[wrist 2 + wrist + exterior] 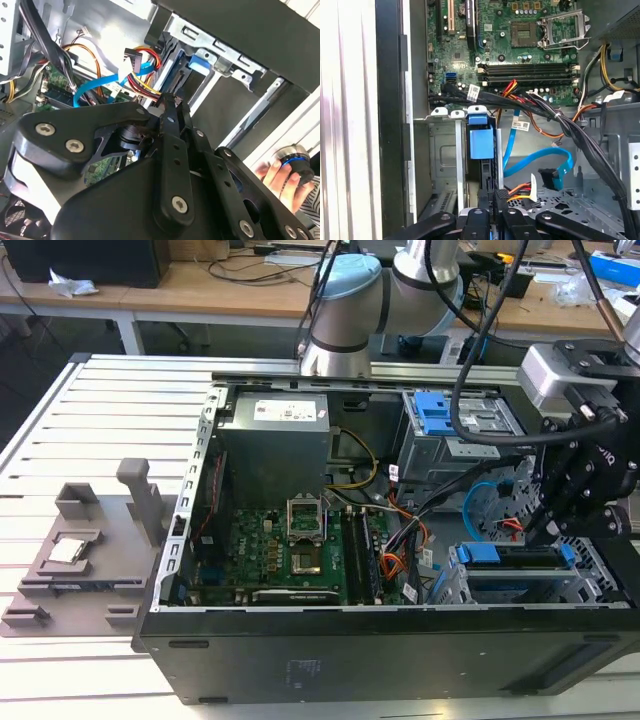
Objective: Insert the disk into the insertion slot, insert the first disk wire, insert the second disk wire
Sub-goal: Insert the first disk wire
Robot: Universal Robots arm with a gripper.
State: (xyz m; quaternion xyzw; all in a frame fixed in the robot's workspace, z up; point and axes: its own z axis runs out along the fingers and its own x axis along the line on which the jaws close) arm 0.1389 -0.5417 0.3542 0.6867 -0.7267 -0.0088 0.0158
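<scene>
Fingers (171, 127): drawn close together, tips at the edge of the disk (515, 562) beside a multicoloured wire plug (506, 194); whether they pinch anything cannot be told. Gripper (540, 525): black, hanging over the case's corner at the exterior view's right. Surface: slatted aluminium table (90, 420), bearing an open black case (350, 665) and a grey fixture (80, 550) at the exterior view's left. Room: wooden benches (200, 285) behind; a hand (274, 174) by a round black knob (295, 164). Disk: seated on edge in the slot (520, 592), long axis parallel to the case's near wall, blue tab end toward the motherboard (290, 560). Blue cable (540, 159): looped near the disk, its plug apart from the disk.
</scene>
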